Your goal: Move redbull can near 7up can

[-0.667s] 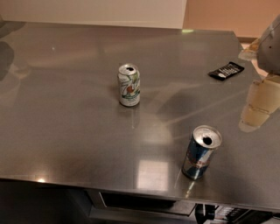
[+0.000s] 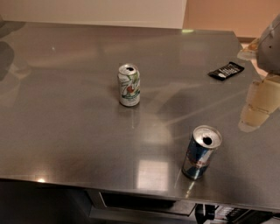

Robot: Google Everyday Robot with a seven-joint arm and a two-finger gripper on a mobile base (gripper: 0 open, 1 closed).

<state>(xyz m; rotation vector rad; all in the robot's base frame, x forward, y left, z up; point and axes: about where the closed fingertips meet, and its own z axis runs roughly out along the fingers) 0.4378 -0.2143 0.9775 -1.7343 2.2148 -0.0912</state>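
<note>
Cream-coloured and pale, the gripper (image 2: 256, 109) hangs at the right edge of the camera view, over the right side of the table, with a grey-white part of the arm (image 2: 272, 46) above it. It is fully open; it is grasping neither can.

The redbull can (image 2: 201, 153) stands upright on the table to the lower left of the gripper, near it but clearly apart. Its blue and silver side faces the camera, its silver top shows the open mouth, and it sits close to the front edge of the table.

Further back from the gripper, towards the rear right of the surface, a small flat black object (image 2: 225, 71) with pale markings lies on the steel, well apart from both cans and off the line between them.

The 7up can (image 2: 129, 85) stands upright near the middle of the table, to the left of and behind the redbull can, well apart from it and further still from the gripper. The stretch between the two cans is brushed steel carrying soft reflections and one bright square patch of light.

The steel table (image 2: 61, 131) fills most of the view. A white wall (image 2: 87, 11) runs behind it, with a tan wall (image 2: 227, 13) at the right. A dark recess (image 2: 144, 203) shows below the front edge.
</note>
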